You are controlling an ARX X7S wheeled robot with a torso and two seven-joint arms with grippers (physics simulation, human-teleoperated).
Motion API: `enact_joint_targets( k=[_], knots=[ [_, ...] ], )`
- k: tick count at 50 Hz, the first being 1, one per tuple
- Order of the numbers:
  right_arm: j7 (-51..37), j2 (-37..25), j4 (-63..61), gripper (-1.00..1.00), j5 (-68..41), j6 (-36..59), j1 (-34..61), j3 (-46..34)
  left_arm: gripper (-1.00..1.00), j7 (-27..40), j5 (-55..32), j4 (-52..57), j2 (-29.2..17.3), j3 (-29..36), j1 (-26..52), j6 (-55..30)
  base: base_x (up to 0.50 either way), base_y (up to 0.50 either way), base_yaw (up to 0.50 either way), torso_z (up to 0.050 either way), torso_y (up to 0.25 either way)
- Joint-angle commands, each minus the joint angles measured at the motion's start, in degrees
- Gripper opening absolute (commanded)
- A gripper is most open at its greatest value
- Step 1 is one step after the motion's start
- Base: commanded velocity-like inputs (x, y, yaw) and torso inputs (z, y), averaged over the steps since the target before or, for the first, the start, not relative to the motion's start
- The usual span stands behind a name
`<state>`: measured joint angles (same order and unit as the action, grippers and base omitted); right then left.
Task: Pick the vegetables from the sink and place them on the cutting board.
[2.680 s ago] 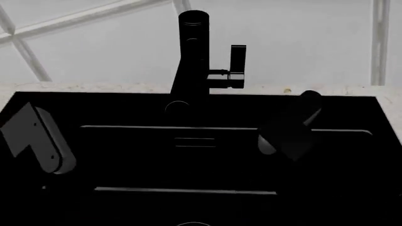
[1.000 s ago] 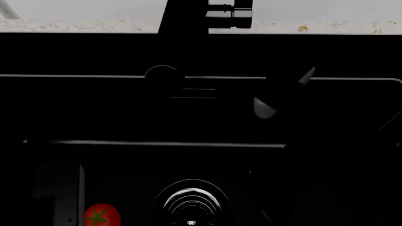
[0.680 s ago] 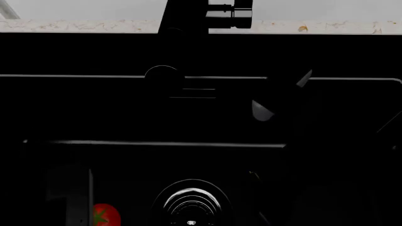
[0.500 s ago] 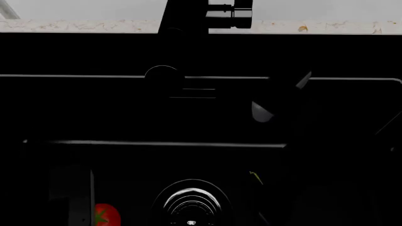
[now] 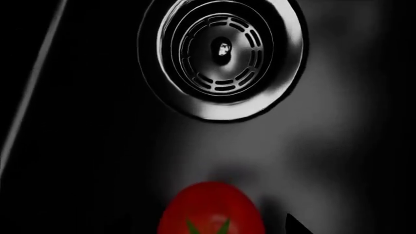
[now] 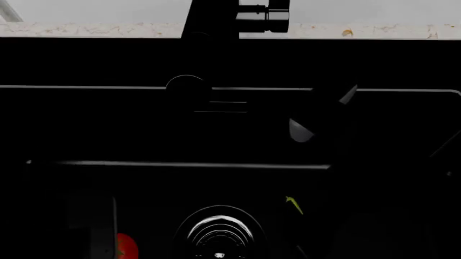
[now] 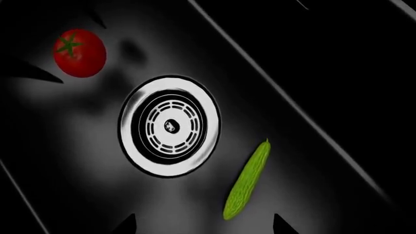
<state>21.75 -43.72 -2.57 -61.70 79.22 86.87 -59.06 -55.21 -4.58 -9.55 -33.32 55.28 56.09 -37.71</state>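
Observation:
The red tomato (image 5: 211,210) lies on the black sink floor (image 5: 338,146) beside the metal drain (image 5: 221,53). My left gripper (image 6: 107,237) hangs over it, open: one dark fingertip (image 5: 294,226) stands clear of its side, the other is lost in shadow. The head view shows only a sliver of tomato (image 6: 127,247) past the left arm. My right gripper (image 7: 204,226) is open above the light-green cucumber-like vegetable (image 7: 248,180), whose near end lies between the two fingertips without touching them. The right wrist view also holds the tomato (image 7: 79,52). The cutting board is out of view.
The black faucet (image 6: 216,19) rises at the sink's back edge, against a pale speckled counter strip (image 6: 86,29). The drain (image 6: 219,232) sits between both arms. Sink walls run as thin light lines (image 6: 180,163). A green tip (image 6: 293,205) shows by the dark right arm (image 6: 324,118).
The head view tilted down into the sink. Since a second ago the left arm slid right, covering most of the tomato. More of the green tip of the vegetable came into view beside the right arm.

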Motion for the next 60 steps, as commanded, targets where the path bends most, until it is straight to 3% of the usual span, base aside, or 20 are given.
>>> enact_joint_targets(
  k=[1,18,31,32,39,46,49,60],
  knots=[
    [0.66,0.51,0.76,1.0,0.58,-0.82,0.3,-0.98,1.0,0.46,0.29,-3.19,1.44,0.71,-0.54,2.39,0.02,0.0,0.0,0.0,0.0],
    [1.16,0.29,1.19,1.0,1.12,-2.5,-0.19,-1.81,1.0,0.59,1.53,-5.08,1.28,2.84,-1.67,2.29,0.02,0.0,0.0,0.0,0.0],
    [0.73,-0.12,0.93,1.0,0.99,-3.32,-0.74,-1.83,1.0,6.67,6.31,-12.99,3.3,4.65,-1.61,8.36,0.02,0.0,0.0,0.0,0.0],
    [0.68,-0.16,0.85,1.0,0.95,-3.31,-0.76,-1.83,-1.0,8.28,6.66,-13.83,3.61,4.22,-1.69,9.94,0.02,0.0,0.0,0.0,0.0],
    [-0.28,-0.42,0.08,1.0,-0.12,-2.72,-0.8,-1.21,-1.0,13.52,7.58,-20.22,6.6,2.79,-0.68,14.89,0.03,0.0,0.0,-0.002,-0.006],
    [-0.92,-0.56,-0.4,1.0,-0.81,-2.13,-0.45,-0.9,-1.0,17.62,8.33,-20.14,6.11,1.83,-1.39,20.68,0.03,0.0,0.0,-0.005,-0.007],
    [-0.77,-0.19,0.03,1.0,-0.7,-2.05,-0.06,-1.07,-1.0,23.73,8.86,-18.04,4.78,-0.83,-1.62,26.26,0.03,0.0,0.0,-0.004,-0.004],
    [-2.98,4.0,4.6,1.0,0.33,2.13,2.85,-3.33,-1.0,27.92,6.49,-3.11,-1.98,-6.09,-4.79,27.47,0.03,0.0,0.0,0.0,0.0]
  ],
)
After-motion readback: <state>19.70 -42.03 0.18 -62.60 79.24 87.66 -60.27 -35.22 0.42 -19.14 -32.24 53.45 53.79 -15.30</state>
